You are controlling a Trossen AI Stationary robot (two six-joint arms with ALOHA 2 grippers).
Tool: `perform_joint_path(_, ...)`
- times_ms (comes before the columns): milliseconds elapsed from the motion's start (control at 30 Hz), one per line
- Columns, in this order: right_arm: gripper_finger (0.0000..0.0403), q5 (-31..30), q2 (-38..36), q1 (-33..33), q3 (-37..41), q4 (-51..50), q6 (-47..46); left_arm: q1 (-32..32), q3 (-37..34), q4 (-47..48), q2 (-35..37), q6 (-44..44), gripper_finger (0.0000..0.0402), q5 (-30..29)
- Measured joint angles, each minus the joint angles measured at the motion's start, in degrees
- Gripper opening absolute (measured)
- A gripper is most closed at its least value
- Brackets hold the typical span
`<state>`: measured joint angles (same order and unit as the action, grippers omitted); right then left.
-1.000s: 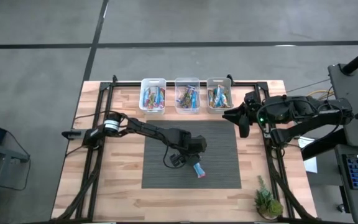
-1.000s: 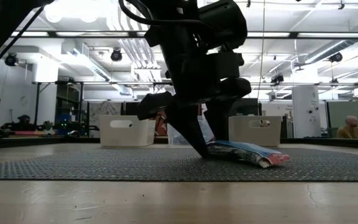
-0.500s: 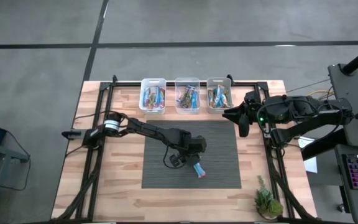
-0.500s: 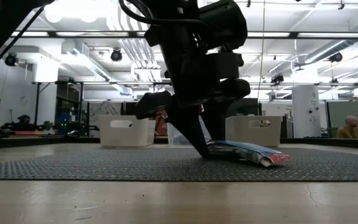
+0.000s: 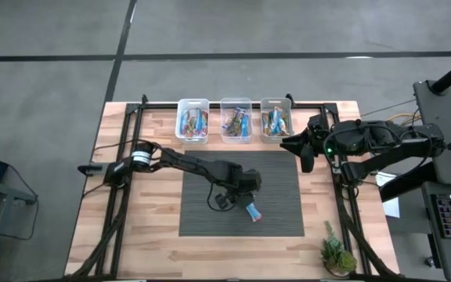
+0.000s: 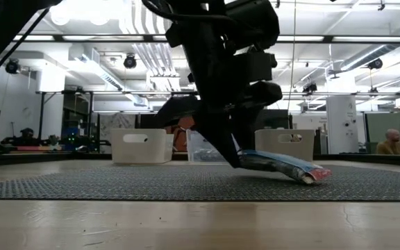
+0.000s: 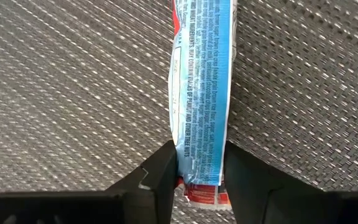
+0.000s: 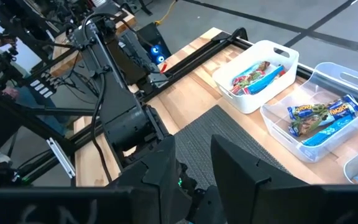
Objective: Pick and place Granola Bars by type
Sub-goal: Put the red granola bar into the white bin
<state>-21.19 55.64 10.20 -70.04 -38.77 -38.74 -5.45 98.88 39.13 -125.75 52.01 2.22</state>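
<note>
- We find the left gripper (image 5: 248, 205) low over the dark woven mat (image 5: 280, 196) at the centre of the wooden table (image 5: 155, 243), with its arm reaching in from the table's left side.
- In the left wrist view its two dark fingers (image 7: 164, 174) stand on either side of one end of a blue-wrapped granola bar (image 7: 201, 93) and press against the wrapper; we read this as a grasp on the bar.
- The bar carries dark print on light blue, with a red strip at the gripped end.
- In the low view the bar (image 6: 283, 165) slopes: the gripped end sits slightly above the mat, and the far end, with its red edge, touches the mat.
- From above, the bar (image 5: 253, 211) lies near the lower middle of the mat, well apart from the bins.
- Three small bins stand in a row at the far edge of the table: a white bin (image 5: 193, 103) on the left, a clear bin (image 5: 236, 101) in the middle and another bin (image 5: 276, 101) on the right. Each holds several wrapped bars.
- The right gripper (image 5: 294, 146) hangs above the mat's far right corner, near the right-hand bin. Its fingers (image 8: 241, 168) stand apart with nothing between them.
- A small potted plant (image 5: 337, 254) stands at the near right corner of the table.
</note>
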Motion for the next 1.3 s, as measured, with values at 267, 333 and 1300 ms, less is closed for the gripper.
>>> perform_joint_path(267,0.0095,0.0,0.0,0.02,0.0,-0.01,0.0,-0.01,2.61,2.47,0.0,-0.83,0.0105,0.09)
perform_joint_path(333,0.0096,0.0,0.0,0.02,0.0,0.0,0.19,-0.02,3.66,4.23,0.0,-1.11,0.0106,0.04)
perform_joint_path(1300,0.0096,0.02,0.0,0.04,0.0,0.01,0.24,0.09,7.14,6.24,0.03,-1.51,0.0069,-0.42)
